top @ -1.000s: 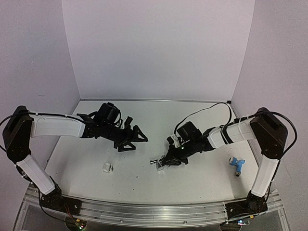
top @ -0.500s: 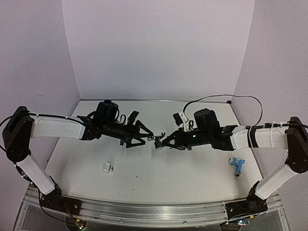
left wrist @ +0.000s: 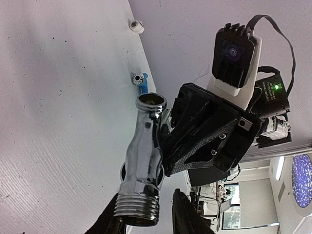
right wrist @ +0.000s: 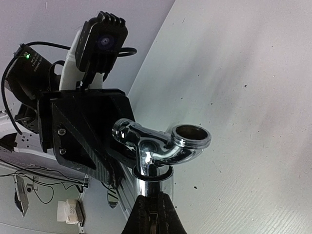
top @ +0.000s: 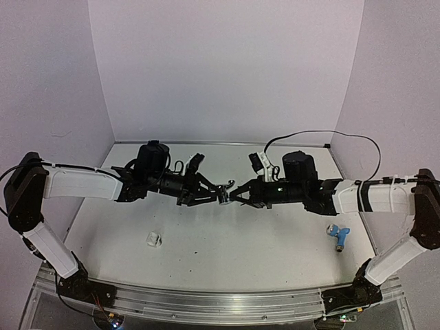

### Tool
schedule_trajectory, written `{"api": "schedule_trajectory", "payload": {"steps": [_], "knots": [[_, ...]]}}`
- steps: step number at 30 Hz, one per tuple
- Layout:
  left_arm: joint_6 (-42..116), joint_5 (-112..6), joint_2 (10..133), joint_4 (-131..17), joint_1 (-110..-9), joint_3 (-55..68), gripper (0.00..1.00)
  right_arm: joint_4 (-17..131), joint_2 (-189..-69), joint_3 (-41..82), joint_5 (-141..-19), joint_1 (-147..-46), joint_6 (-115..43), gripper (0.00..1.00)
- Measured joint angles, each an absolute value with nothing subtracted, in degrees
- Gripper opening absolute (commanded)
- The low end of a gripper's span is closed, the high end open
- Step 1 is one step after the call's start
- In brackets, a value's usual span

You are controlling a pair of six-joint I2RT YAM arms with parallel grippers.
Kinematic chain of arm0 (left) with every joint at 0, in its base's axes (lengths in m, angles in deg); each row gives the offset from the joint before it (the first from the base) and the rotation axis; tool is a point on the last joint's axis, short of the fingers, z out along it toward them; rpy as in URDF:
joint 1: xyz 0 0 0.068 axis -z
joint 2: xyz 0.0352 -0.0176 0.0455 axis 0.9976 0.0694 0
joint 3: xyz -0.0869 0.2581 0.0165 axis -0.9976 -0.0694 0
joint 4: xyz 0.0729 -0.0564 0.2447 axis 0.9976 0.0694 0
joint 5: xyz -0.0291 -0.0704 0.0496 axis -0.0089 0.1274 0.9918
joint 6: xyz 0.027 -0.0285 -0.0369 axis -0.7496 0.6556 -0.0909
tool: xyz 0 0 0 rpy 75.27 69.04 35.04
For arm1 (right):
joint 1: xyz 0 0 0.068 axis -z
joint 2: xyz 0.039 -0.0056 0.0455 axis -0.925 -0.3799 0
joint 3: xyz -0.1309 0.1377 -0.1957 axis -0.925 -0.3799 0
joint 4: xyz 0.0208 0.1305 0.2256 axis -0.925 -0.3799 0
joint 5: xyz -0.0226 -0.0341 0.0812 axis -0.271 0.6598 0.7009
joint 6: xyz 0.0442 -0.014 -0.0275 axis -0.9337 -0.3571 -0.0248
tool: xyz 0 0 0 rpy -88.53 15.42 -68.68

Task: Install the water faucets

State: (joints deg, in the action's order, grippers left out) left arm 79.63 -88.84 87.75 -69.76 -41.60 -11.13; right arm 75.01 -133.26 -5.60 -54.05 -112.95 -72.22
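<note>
Silver faucet [top: 225, 194] held above white table [top: 275, 240], lilac walls [top: 227, 69].

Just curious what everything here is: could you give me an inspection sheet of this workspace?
Surface: white table, faint dark specks.
Job's things: silver tap held in mid-air; blue tap lying at right.
Clutter: small white fitting.
Pincers: right pincer shut on silver tap; left pincer flanks its threaded end, grip unclear.
Cables: black cable looping over right arm.
Surroundings: plain pale walls.
</note>
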Motion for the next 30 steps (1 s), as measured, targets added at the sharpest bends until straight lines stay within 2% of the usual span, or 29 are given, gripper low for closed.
{"api": "schedule_trajectory", "payload": {"steps": [2, 5, 8, 12, 15, 16, 17, 19, 20, 22, 25, 28, 29, 30], "knots": [[79.54, -88.51, 87.60, -69.87, -41.60, -11.24, 0.42, 75.36, -132.93, -5.89, -53.62, -112.91, -72.22, 0.00], [79.52, -88.12, 87.21, -70.20, -41.60, -11.32, 0.42, 75.41, -131.95, -6.89, -52.52, -112.93, -72.22, 0.00], [79.50, -87.73, 87.01, -70.50, -41.60, -11.43, 0.33, 75.39, -130.68, -7.85, -51.74, -112.93, -72.22, 0.00], [79.54, -87.55, 87.01, -70.87, -41.60, -11.43, 0.31, 75.43, -130.09, -7.88, -51.50, -112.95, -72.24, 0.00], [79.69, -87.55, 87.01, -71.35, -41.60, -11.43, 0.18, 75.43, -129.96, -7.88, -51.54, -112.99, -72.24, 0.02], [79.69, -87.64, 87.01, -71.42, -41.60, -11.43, 0.14, 75.43, -129.96, -7.88, -51.56, -113.08, -72.27, 0.06], [79.50, -87.68, 86.99, -71.51, -41.60, -11.43, 0.06, 75.41, -129.96, -7.88, -51.56, -113.08, -72.29, 0.41], [79.15, -87.64, 86.73, -71.49, -41.55, -11.43, 0.00, 75.06, -129.96, -7.72, -51.65, -113.10, -72.94, 0.68], [78.65, -87.51, 86.57, -71.29, -41.55, -11.45, 0.00, 74.60, -129.96, -7.35, -51.96, -113.08, -73.23, 0.77], [77.31, -87.38, 86.16, -71.27, -41.55, -11.72, 0.00, 73.81, -129.98, -6.65, -51.74, -112.80, -73.97, 0.85], [73.25, -87.46, 83.99, -70.50, -41.57, -12.42, 0.00, 73.40, -131.34, -4.31, -47.78, -111.11, -76.68, 0.82], [70.23, -88.40, 82.20, -70.52, -41.57, -12.44, 0.00, 73.44, -134.42, -1.06, -43.50, -109.80, -77.71, 0.67], [69.75, -88.80, 81.92, -70.65, -41.57, -12.44, 0.00, 73.51, -135.16, -0.29, -42.51, -109.58, -77.93, 0.58], [68.90, -89.78, 81.81, -70.96, -41.57, -12.39, 0.00, 73.59, -136.21, 0.69, -40.90, -109.41, -78.36, 0.53]]}}
